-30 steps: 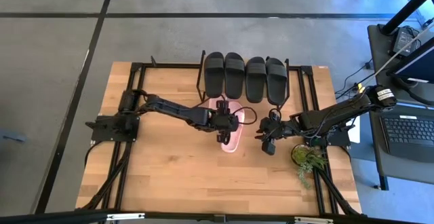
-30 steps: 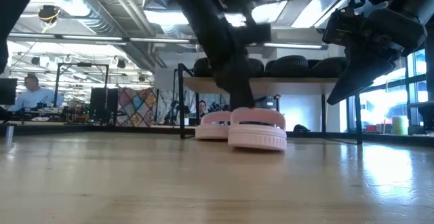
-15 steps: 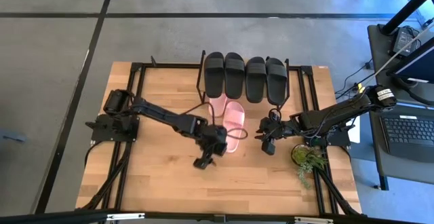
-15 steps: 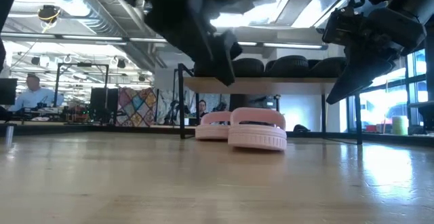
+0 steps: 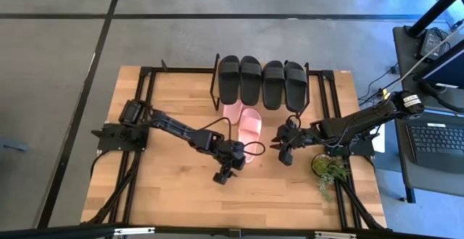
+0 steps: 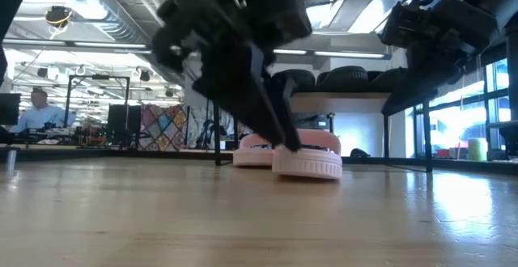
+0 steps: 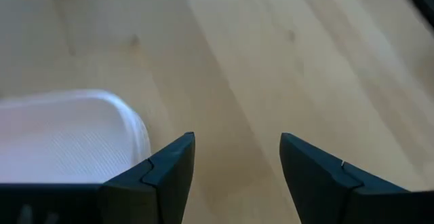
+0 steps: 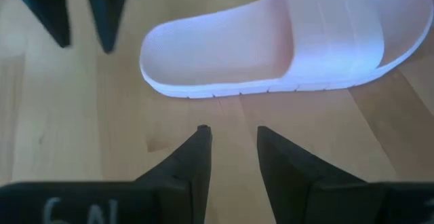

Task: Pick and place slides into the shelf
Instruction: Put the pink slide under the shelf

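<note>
Four black slides (image 5: pixel 262 80) lie side by side on the shelf (image 5: pixel 214 87) at the table's far edge. Two pink slides rest sole-down on the table: one (image 5: pixel 232 112) partly under the shelf, the other (image 5: pixel 251 125) just nearer. My left gripper (image 5: pixel 220 177) is open over bare wood, near and left of that nearer pink slide, whose heel (image 7: pixel 68 132) shows beside its fingers. My right gripper (image 5: pixel 282 149) hovers open to the right of the pink slide (image 8: pixel 285 41), pointing at its side.
A small potted plant (image 5: pixel 330 170) stands near the table's right edge, close to my right arm. Black frame rails run along the table's left and right sides. Bare wood stretches across the near half of the table. People and desks show in the room beyond.
My left gripper has drawn away from the nearer pink slide, moving toward the table's near edge and dipping low in front of it. The slide stays flat on the table. My right gripper has lifted a little.
</note>
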{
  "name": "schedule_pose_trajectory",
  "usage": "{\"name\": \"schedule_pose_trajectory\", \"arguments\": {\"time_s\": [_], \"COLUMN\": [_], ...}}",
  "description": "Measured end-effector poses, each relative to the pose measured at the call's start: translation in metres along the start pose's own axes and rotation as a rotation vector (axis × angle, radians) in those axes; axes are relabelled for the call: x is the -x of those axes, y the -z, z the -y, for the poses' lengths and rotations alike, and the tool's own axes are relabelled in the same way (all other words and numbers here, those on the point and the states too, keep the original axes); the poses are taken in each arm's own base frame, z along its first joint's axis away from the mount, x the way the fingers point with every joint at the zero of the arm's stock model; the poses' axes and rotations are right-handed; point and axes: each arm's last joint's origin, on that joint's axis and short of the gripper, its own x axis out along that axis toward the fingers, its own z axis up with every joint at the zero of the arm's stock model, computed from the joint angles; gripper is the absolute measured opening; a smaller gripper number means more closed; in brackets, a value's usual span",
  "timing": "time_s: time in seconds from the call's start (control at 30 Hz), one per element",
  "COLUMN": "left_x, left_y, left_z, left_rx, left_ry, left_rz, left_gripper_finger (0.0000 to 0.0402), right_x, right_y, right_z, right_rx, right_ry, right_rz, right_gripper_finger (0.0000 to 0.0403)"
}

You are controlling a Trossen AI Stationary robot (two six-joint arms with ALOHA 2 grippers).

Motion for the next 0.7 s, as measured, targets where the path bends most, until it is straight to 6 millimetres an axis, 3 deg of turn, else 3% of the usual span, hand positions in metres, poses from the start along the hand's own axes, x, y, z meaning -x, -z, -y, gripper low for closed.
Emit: {"name": "schedule_pose_trajectory", "arguments": {"time_s": [0.27, 0.7], "left_x": [-0.011, -0.002], "left_y": [0.008, 0.015], "left_z": [-0.016, -0.056], "left_rx": [0.032, 0.099], "left_ry": [-0.015, -0.246], "left_rz": [-0.012, -0.028], "left_gripper_finger": [0.0208, 0.0208], "right_x": [0.000, 0.000], "right_y": [-0.001, -0.001], "right_z": [0.000, 0.000], "right_rx": [-0.002, 0.004], "right_ry": [-0.003, -0.004], "right_rz": [0.006, 0.008], "right_gripper_finger": [0.0120, 0.0120]}}
